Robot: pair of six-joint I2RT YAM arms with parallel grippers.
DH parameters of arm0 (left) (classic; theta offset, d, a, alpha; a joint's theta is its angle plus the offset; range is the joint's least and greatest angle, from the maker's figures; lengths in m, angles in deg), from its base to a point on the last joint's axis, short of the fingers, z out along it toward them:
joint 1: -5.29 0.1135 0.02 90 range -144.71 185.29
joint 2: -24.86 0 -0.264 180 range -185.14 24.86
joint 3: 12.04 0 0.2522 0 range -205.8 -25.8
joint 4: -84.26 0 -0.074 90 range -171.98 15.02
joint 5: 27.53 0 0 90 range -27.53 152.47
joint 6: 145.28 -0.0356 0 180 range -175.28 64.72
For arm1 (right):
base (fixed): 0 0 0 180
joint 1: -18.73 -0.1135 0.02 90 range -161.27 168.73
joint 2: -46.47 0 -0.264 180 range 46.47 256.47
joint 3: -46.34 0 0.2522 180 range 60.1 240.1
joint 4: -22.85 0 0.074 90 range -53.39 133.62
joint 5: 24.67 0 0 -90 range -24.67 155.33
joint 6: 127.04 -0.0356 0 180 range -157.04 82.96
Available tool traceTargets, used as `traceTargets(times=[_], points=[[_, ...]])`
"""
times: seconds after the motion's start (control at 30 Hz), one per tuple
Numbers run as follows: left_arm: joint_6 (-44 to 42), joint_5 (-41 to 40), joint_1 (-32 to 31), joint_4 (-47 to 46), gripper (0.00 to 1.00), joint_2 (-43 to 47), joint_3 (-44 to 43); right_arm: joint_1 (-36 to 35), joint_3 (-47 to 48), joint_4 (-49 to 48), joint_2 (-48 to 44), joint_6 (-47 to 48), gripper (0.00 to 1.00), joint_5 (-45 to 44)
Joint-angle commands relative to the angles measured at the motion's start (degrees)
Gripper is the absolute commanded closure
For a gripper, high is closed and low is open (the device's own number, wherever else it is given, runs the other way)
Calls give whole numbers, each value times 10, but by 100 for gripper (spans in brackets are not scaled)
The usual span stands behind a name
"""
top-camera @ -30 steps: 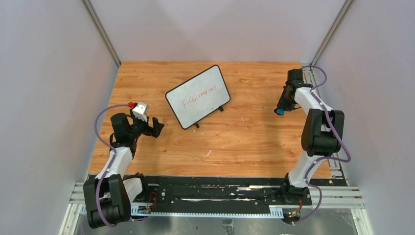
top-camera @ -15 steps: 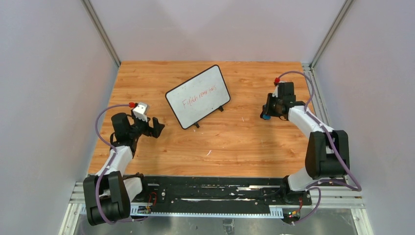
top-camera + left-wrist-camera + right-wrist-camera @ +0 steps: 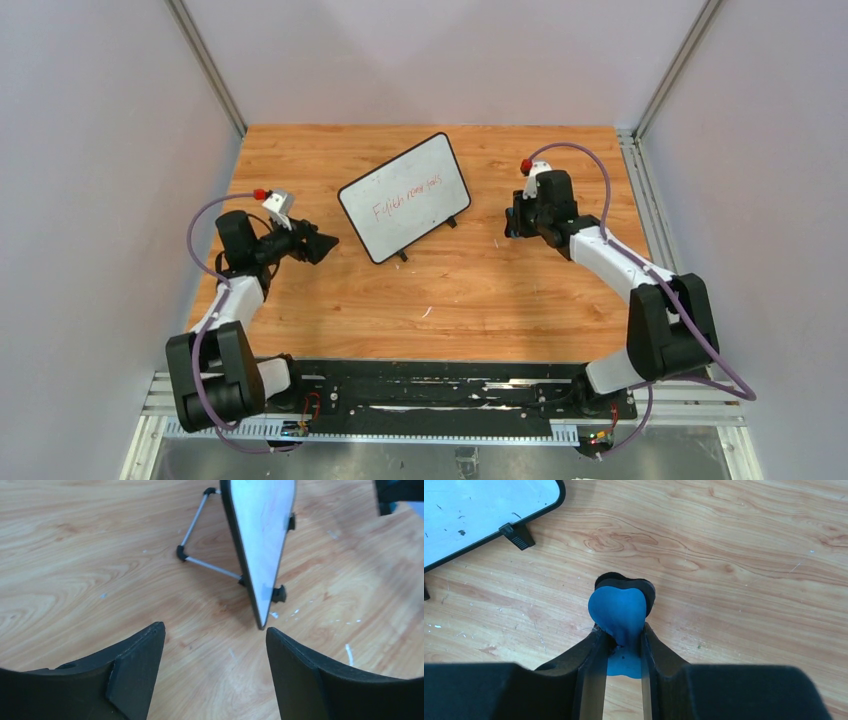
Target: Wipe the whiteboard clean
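The whiteboard (image 3: 405, 197), white with a thin black frame and faint red handwriting, stands tilted on small black feet at the table's middle back. The left wrist view shows it edge-on (image 3: 260, 540) with its wire stand. My left gripper (image 3: 318, 245) is open and empty, just left of the board's near-left corner. My right gripper (image 3: 514, 220) is shut on a blue eraser (image 3: 618, 611) with a black felt underside, held just right of the board. The board's corner (image 3: 474, 515) shows at the upper left of the right wrist view.
The wooden table (image 3: 480, 290) is walled by grey panels at left, right and back. A black rail (image 3: 440, 395) with the arm bases runs along the near edge. Small white specks lie on the wood.
My right arm has swung left from the right edge with the eraser, toward the board. My left gripper has turned and moved slightly toward the board's near-left corner.
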Motion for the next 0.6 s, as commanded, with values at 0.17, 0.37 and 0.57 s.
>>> traceTargets(times=[0.17,0.37,0.57], points=[[66,112,-2,-41,21,-81,-81,-37,27,-4,11,29,99,-41],[81,87,-40,-69,22,-101,-98,-45,34,2,9,33,99,-46],[86,81,-47,-85,24,-132,-115,-50,31,-3,2,37,99,-44]])
